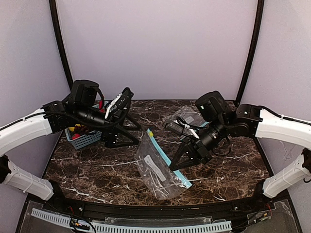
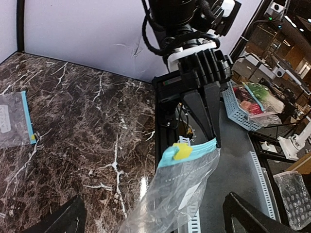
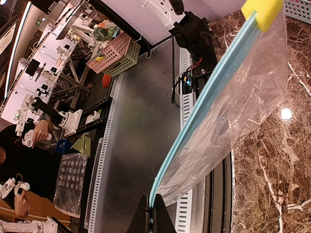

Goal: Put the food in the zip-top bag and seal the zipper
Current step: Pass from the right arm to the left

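Bag: looks light, floppy, slick | hold by zipper | right end effector pinches zipper | left end effector wide, empty

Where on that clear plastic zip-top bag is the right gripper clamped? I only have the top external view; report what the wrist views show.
Observer: Right wrist view: the right gripper is shut on the narrow teal zipper strip, near one end of the clear plastic zip-top bag.
Operator: Find the slider.
Observer: A small yellow slider tab sits near the strip's opposite end.
Operator: Check the left gripper.
Observer: Left wrist view: wide open, pointing at the bag's slider end.
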`<state>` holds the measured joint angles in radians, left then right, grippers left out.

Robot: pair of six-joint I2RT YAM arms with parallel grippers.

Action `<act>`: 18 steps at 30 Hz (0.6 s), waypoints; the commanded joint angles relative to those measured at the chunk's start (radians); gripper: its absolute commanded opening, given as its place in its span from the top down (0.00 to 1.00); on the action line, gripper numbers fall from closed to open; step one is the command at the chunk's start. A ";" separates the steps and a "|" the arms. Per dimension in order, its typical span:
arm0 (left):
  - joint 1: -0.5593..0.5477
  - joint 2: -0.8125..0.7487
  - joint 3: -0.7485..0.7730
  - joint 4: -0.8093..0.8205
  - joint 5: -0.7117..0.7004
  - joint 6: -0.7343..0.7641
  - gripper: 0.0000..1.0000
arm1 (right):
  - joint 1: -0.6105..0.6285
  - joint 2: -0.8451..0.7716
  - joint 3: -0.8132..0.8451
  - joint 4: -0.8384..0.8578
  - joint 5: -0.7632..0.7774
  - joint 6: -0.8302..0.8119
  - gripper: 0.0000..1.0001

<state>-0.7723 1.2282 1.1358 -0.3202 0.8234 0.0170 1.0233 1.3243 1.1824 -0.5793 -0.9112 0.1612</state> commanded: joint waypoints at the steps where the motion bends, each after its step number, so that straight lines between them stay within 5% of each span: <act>1: 0.005 0.024 -0.018 0.099 0.159 -0.035 0.01 | 0.016 0.029 0.038 -0.008 -0.081 -0.022 1.00; 4: 0.005 0.039 -0.020 0.134 0.204 -0.070 0.02 | 0.024 0.041 0.040 -0.007 -0.086 -0.025 1.00; 13: 0.004 0.067 -0.021 0.134 0.261 -0.084 0.52 | 0.025 0.046 0.036 0.014 -0.080 -0.022 1.00; 18: 0.004 0.065 -0.009 0.088 0.243 -0.052 0.65 | 0.025 0.043 0.031 0.015 -0.068 -0.023 1.00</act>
<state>-0.7719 1.2968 1.1271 -0.1940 1.0489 -0.0586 1.0401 1.3712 1.1988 -0.5827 -0.9756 0.1501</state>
